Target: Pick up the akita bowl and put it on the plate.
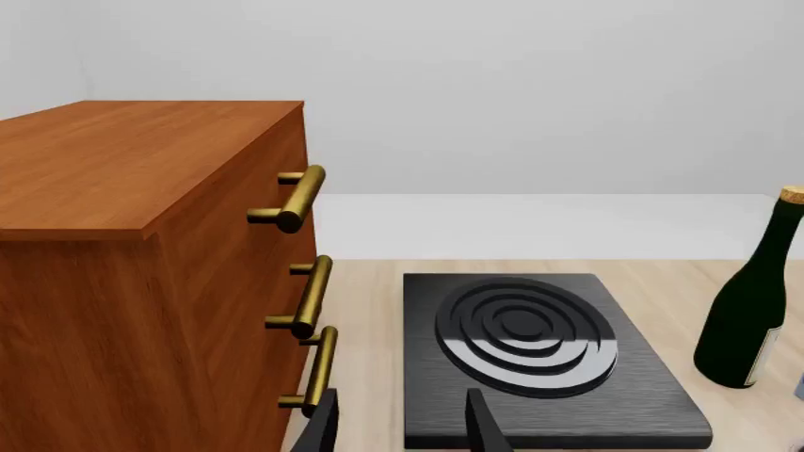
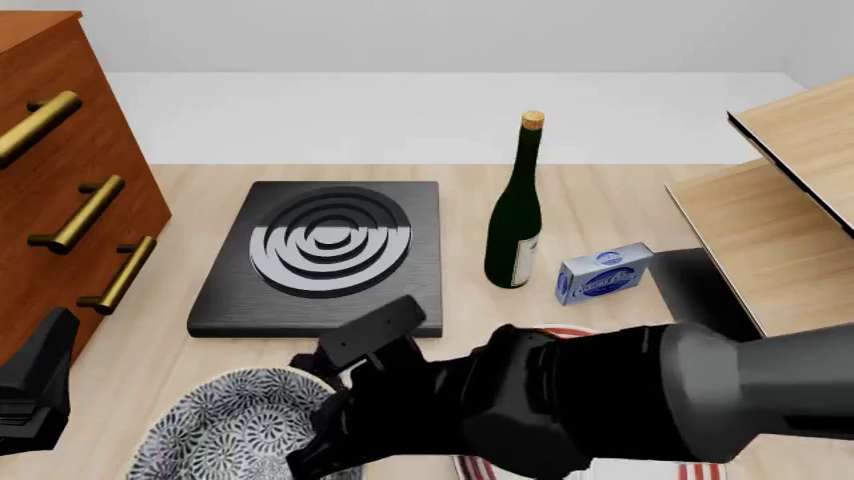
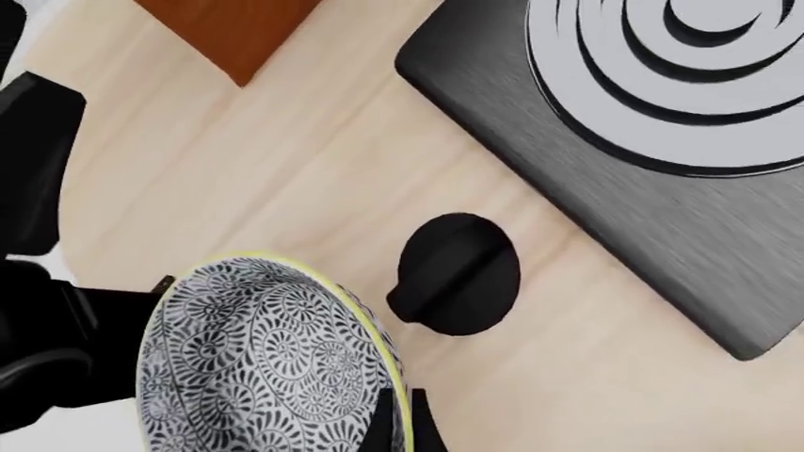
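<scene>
Right gripper (image 3: 399, 422): fingers pinched on the yellowish rim of the akita bowl (image 2: 234, 430), so it's gripping the bowl. Only the finger tips show in the right wrist view; in the front view the big dark arm covers most of it.
Left gripper (image 1: 402, 424): jaws spread apart with nothing between them, pointing toward the stove slab. In the front view it sits at the near left edge (image 2: 34, 385).
Akita bowl: near left part of the table, dense blue-grey and white pattern. In the right wrist view (image 3: 270, 358) it looks tilted, with a black knob on the wood beside it, so I can't tell how much of it touches the table, if any.
Plate (image 2: 574, 335): near, right of the bowl, mostly hidden under the right arm. Just slivers of white with red rings peek out.
Stove slab (image 2: 327, 255): black square with grey rings, farther back than the bowl, left of centre.
Wine bottle (image 2: 514, 215): dark green, upright, just right of the stove slab.
Small blue box (image 2: 605, 272): right of the bottle, near it.
Wooden drawer cabinet (image 2: 67, 170): far left, three brass handles.
Light wood shelf unit (image 2: 774, 215): right edge.
</scene>
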Motion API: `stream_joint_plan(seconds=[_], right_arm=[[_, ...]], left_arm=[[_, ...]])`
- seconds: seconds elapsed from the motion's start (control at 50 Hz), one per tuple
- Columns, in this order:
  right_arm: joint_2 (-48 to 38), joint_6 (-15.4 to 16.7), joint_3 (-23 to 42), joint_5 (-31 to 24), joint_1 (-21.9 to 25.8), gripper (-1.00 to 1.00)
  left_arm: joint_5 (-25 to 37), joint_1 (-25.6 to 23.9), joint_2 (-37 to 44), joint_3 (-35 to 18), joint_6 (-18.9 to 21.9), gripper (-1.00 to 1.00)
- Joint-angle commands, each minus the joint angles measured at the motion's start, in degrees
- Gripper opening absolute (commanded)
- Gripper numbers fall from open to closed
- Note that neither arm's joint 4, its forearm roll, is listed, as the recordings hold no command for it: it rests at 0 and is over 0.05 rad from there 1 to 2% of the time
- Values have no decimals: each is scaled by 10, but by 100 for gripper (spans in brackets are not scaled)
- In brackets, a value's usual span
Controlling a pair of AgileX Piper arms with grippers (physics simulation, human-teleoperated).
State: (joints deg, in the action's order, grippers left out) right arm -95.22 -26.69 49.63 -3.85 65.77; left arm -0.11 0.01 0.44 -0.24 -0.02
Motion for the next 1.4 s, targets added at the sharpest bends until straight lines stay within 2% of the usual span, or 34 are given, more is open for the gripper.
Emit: stream_joint_plan(seconds=[0.02, 0.84, 1.02, 1.4], right_arm=[[58, 2, -33, -10, -33, -100], [249, 28, -133, -118, -201, -100], [271, 23, -171, -108, -236, -100], [322, 35, -211, -139, -285, -100]], left_arm=[[0, 0, 0, 0, 0, 100], [0, 0, 0, 0, 0, 100], [0, 0, 0, 0, 0, 100], [0, 0, 0, 0, 0, 100]])
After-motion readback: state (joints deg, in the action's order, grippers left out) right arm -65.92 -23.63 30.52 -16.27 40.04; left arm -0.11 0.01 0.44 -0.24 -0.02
